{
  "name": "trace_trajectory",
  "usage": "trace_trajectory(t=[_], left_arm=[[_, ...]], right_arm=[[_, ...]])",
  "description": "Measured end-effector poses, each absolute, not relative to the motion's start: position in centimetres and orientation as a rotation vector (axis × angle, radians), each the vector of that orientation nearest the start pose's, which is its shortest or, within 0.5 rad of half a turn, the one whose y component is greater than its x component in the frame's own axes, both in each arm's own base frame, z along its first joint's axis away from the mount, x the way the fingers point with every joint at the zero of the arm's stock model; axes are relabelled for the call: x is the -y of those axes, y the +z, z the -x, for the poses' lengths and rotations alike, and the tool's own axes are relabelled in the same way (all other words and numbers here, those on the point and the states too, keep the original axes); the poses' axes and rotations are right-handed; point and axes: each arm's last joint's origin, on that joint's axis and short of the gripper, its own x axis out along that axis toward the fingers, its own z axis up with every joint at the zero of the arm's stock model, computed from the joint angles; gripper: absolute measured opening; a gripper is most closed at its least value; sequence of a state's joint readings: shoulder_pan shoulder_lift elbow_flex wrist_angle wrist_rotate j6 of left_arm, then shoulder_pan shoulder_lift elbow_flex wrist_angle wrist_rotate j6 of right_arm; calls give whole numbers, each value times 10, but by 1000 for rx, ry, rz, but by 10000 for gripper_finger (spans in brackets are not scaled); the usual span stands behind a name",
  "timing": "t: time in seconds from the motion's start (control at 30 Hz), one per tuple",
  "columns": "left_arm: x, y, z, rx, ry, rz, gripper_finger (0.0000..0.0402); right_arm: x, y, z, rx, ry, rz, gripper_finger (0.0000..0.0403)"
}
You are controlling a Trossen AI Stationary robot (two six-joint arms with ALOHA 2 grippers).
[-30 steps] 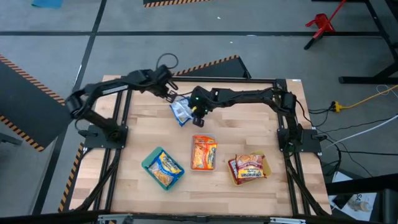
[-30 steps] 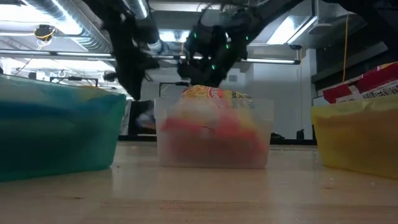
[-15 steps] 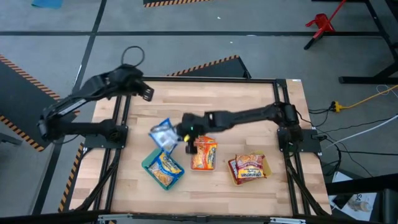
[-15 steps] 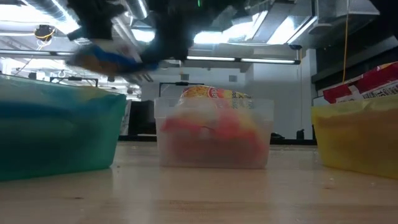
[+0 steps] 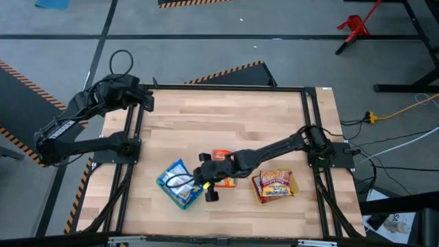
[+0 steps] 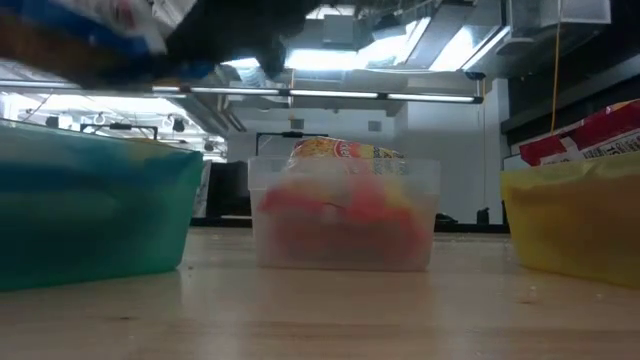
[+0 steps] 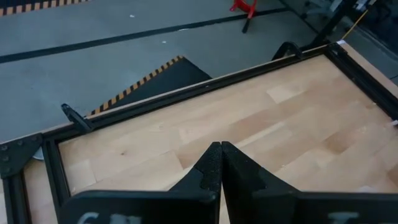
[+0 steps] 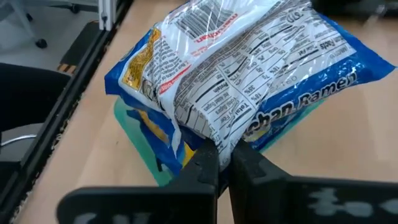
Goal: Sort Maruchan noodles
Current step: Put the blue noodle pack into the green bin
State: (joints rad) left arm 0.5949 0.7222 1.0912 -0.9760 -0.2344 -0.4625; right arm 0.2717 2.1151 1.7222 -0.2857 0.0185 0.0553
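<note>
- The blue-white Maruchan ramen packet (image 8: 249, 93) looks light and crinkly. Its plastic skin is probably slippery and the noodle block inside brittle, so a pinch on the flat sealed edge seems safer than squeezing the middle.
- The right gripper (image 8: 222, 155) holds it just that way, fingers pressed together on the packet's lower edge, directly over the teal tray (image 5: 168, 185).
- The packet shows its back: white panel, black nutrition print, barcode, blue border and a yellow patch at one end.
- Another blue packet already lies in the teal tray; orange packets (image 5: 221, 156) fill the clear tray and red packets (image 5: 274, 185) the yellow tray.
- The left gripper (image 7: 220, 163) is closed on nothing, parked over the table's far left corner.
</note>
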Motion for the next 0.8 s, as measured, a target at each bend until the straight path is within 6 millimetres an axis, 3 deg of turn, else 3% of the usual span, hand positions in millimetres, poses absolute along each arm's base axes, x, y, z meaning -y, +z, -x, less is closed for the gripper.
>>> trace_trajectory(t=[0.23,0.6,0.8], left_arm=[[-65,368,-83,-409,939,530,0],[-65,368,-83,-409,944,528,0],[-65,368,-83,-409,944,528,0]], right_arm=[[-127,206,-474,-708,248,-49,0],[-126,197,-479,-725,330,-142,1],[-127,196,-479,-720,346,-142,27]])
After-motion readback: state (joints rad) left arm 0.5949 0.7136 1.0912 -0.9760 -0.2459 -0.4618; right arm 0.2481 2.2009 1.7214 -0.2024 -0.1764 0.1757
